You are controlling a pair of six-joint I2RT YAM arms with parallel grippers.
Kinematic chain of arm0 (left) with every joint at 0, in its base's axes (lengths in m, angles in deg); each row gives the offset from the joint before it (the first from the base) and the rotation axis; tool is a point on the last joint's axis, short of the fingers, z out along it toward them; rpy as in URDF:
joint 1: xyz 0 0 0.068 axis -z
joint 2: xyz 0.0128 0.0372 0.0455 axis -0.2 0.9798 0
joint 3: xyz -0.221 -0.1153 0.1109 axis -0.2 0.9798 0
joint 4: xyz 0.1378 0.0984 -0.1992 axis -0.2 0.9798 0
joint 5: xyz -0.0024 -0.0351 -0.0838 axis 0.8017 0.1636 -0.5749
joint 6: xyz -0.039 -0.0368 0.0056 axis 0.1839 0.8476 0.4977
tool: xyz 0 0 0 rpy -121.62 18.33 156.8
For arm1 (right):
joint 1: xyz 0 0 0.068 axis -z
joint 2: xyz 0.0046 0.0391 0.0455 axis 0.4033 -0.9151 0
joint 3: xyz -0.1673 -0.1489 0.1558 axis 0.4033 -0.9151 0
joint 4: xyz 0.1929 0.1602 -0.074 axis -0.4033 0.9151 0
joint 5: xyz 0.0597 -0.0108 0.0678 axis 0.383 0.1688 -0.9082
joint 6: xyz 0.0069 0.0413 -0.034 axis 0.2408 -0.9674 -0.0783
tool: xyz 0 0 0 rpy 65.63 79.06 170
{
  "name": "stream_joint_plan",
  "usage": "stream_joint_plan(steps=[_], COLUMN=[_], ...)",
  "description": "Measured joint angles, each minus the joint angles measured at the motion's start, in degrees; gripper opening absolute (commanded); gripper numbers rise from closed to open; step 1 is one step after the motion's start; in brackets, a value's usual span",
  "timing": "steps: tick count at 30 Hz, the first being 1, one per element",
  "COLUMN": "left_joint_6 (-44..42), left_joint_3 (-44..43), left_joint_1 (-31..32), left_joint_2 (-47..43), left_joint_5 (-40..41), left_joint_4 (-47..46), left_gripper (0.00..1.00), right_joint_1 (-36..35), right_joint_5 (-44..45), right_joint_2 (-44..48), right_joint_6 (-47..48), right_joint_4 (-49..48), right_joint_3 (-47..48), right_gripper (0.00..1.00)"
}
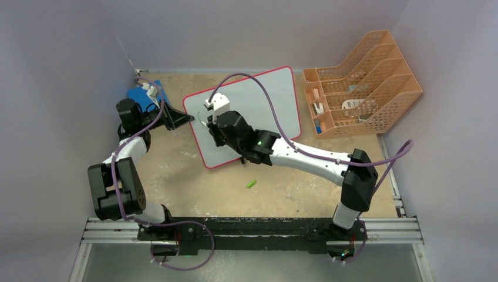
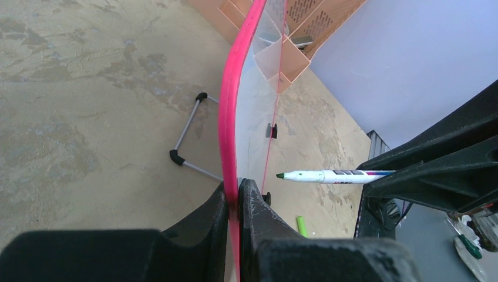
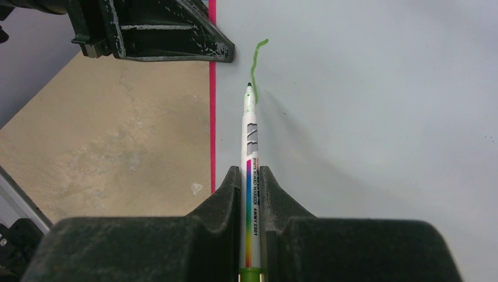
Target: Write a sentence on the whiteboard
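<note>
The whiteboard (image 1: 258,100), white with a thin red rim, stands tilted at the table's middle. My left gripper (image 1: 187,119) is shut on its left rim (image 2: 230,117). My right gripper (image 1: 210,126) is shut on a white marker (image 3: 251,176) with a green tip, which sits a little off the board's surface near the left rim (image 3: 212,111). One short wavy green stroke (image 3: 256,59) is on the board just past the tip. No letters of the sentence can be read. The marker also shows in the left wrist view (image 2: 335,175).
A green marker cap (image 1: 251,184) lies on the table in front of the board. An orange file rack (image 1: 358,82) stands at the back right. A blue pad (image 1: 144,97) lies at the back left. The board's wire stand (image 2: 188,141) rests behind it.
</note>
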Motion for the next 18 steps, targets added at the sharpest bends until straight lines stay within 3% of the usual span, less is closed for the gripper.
stream_joint_plan(steps=[18], left_joint_6=[0.0], left_joint_3=[0.0], left_joint_1=[0.0], left_joint_2=[0.0], left_joint_5=[0.0], left_joint_4=[0.0], left_gripper=[0.0], right_joint_1=[0.0], right_joint_5=[0.0], right_joint_2=[-2.6], right_joint_6=[0.5], right_joint_4=[0.0], right_joint_3=[1.5], right_gripper=[0.0])
